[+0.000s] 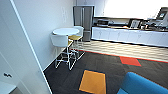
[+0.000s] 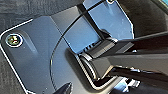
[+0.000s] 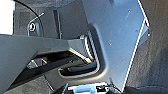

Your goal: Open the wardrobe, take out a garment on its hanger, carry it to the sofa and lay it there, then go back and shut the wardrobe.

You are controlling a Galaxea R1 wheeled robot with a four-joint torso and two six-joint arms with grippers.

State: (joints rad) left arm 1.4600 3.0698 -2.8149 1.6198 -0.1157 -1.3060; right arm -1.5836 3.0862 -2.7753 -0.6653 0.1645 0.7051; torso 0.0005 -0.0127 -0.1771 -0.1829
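A tall white panel [image 1: 17,50] takes up the left of the head view, close to me. It carries a small dark fitting [image 1: 7,74] low down and looks like the wardrobe's side or door. The curved back of the bright blue sofa [image 1: 142,85] pokes in at the bottom right corner. Both wrist views look down past my own dark plate and bar onto dark carpet [image 2: 15,10] [image 3: 155,62].
A round white table [image 1: 65,31] with white and yellow stools [image 1: 61,42] stands against the left wall. Behind it are a steel fridge [image 1: 83,20] and a long white kitchen counter [image 1: 130,36]. Dark carpet with an orange tile [image 1: 93,82] lies ahead.
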